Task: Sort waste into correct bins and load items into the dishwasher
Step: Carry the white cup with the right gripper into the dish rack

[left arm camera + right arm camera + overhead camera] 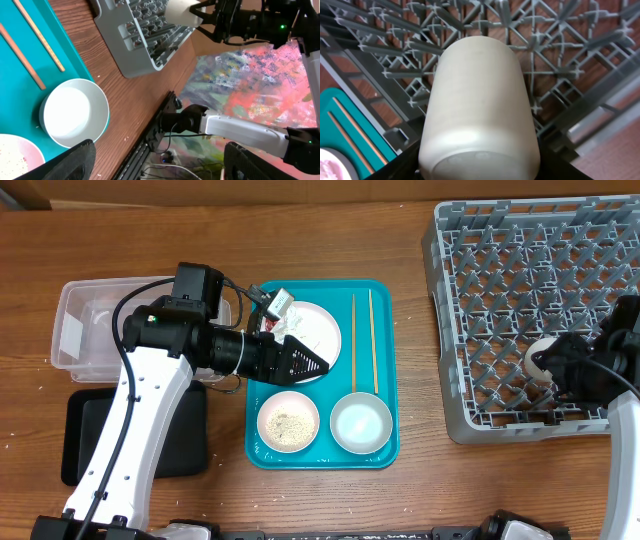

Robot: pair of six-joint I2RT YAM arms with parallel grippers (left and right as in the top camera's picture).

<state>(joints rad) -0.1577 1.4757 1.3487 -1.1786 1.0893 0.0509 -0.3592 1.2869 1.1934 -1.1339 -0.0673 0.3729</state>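
Cup: white, clamped in right pincer, over dish rack, 6 o'clock side. Step, likely: loading cup; next needs lowering betw. pegs, then release. Left pincer: wide open, empty, above plate, teal tray 11 o'clock.

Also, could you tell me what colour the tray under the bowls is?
The tray is teal, clearest overhead.
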